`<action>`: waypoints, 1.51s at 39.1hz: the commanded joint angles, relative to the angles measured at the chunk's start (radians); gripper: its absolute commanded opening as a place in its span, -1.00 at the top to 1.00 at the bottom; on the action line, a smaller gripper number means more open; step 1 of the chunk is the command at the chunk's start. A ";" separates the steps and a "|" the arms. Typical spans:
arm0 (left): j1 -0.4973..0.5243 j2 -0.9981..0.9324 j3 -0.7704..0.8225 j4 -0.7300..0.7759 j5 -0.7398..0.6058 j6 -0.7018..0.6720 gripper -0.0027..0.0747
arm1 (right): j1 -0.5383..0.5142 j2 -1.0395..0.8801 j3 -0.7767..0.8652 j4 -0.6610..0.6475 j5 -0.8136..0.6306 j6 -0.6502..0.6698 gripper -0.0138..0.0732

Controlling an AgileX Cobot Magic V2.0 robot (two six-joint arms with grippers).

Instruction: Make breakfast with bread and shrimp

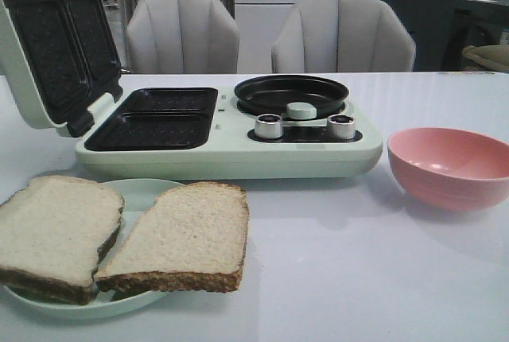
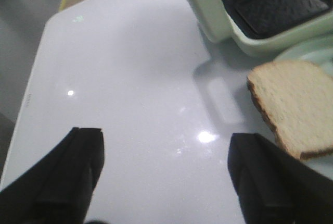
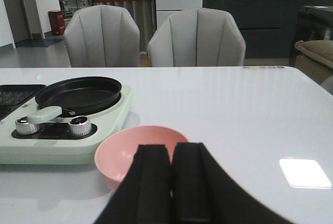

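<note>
White table (image 1: 382,278) is seen in front of two grey chairs (image 1: 183,32), and on it a pale green breakfast maker (image 1: 231,151) is placed with its lid (image 1: 56,48) thrown open to the left. Nothing seems to be done yet: both grill plates (image 1: 151,119) are bare, the small pan (image 1: 290,94) is empty, and the two slices of bread (image 1: 171,239) are lying on the plate (image 1: 135,195) at the near left. The shrimp is not visible in any view; it may be inside the pink bowl (image 1: 449,167), but this cannot be told. So loading the bread and cooking the shrimp are judged as left to do. The left gripper (image 2: 166,177) is held wide open above the bare table, with one slice just to its right, not touched. The right gripper (image 3: 171,182) is closed with nothing between the fingers, just near of the bowl.
</note>
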 commanded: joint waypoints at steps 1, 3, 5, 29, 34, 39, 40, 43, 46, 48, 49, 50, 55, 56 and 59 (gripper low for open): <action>-0.127 0.105 -0.035 0.124 -0.046 0.002 -0.49 | -0.008 -0.021 -0.017 -0.009 -0.085 0.001 0.35; -0.206 0.165 -0.036 0.191 -0.029 0.002 -0.49 | -0.008 -0.021 -0.017 -0.009 -0.085 0.001 0.35; -0.272 0.219 -0.036 0.229 -0.020 0.002 -0.49 | -0.008 -0.021 -0.017 -0.009 -0.085 0.001 0.35; -0.534 0.840 -0.064 0.652 0.051 -0.133 -0.49 | -0.008 -0.021 -0.017 -0.009 -0.085 0.001 0.35; -0.534 0.908 -0.103 0.708 0.060 -0.140 -0.49 | -0.008 -0.021 -0.017 -0.009 -0.085 0.001 0.35; -0.534 0.961 -0.135 0.749 0.060 -0.140 -0.49 | -0.008 -0.021 -0.017 -0.009 -0.085 0.001 0.35; -0.534 0.973 -0.139 0.752 0.060 -0.140 -0.49 | -0.008 -0.021 -0.017 -0.009 -0.085 0.001 0.35; -0.534 1.004 -0.151 0.767 0.060 -0.140 -0.49 | -0.008 -0.021 -0.017 -0.009 -0.085 0.001 0.35; -0.534 1.034 -0.154 0.781 0.059 -0.140 -0.49 | -0.008 -0.021 -0.017 -0.009 -0.085 0.001 0.35; -0.534 1.052 -0.154 0.799 0.054 -0.140 -0.49 | -0.008 -0.021 -0.017 -0.009 -0.085 0.001 0.35; -0.534 1.057 -0.154 0.804 0.051 -0.140 -0.49 | -0.008 -0.021 -0.017 -0.009 -0.085 0.001 0.35; -0.534 1.066 -0.154 0.815 0.046 -0.140 -0.49 | -0.008 -0.021 -0.017 -0.009 -0.085 0.001 0.35; -0.526 1.091 -0.154 0.852 0.037 -0.140 -0.46 | -0.008 -0.021 -0.017 -0.009 -0.085 0.001 0.35; -0.526 1.094 -0.154 0.857 0.037 -0.140 -0.42 | -0.008 -0.021 -0.017 -0.009 -0.085 0.001 0.35; -0.516 1.104 -0.154 0.870 0.033 -0.140 -0.27 | -0.008 -0.021 -0.017 -0.009 -0.085 0.001 0.35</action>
